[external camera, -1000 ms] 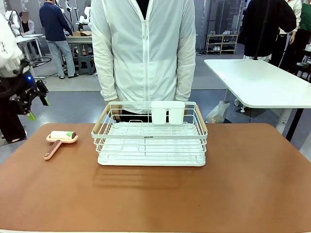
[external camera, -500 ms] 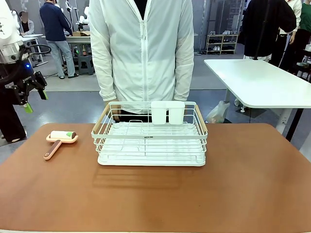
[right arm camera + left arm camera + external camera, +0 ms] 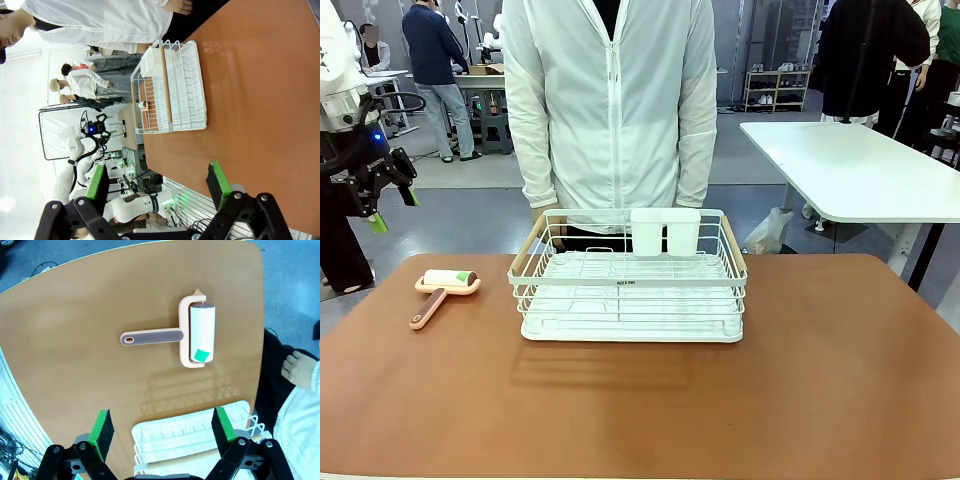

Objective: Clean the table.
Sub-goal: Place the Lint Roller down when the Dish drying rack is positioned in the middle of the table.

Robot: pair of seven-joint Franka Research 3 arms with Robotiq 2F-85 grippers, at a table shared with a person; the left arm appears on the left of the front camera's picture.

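Front view: the reddish-brown table is seen spanning the frame, with a white wire dish rack set near its far edge at the middle and a white cutlery cup hung on the rack's back rail. A pink-handled lint roller is laid on the table's left part, well apart from the rack. A person in a white jacket is stood just behind the rack. The left gripper is held high beyond the table's left edge, its jaws spread. The near and right parts of the tabletop are left bare.

Left wrist view: the lint roller is seen from above, a green tab on its white roll, near the table's rounded corner. The left gripper is shown wide open and holding nothing, its green pads well apart, with a corner of the rack between them below. A hand of the person is caught off the table edge.

Right wrist view: the right gripper is shown wide open and empty above a bare stretch of table, the rack lying farther off.
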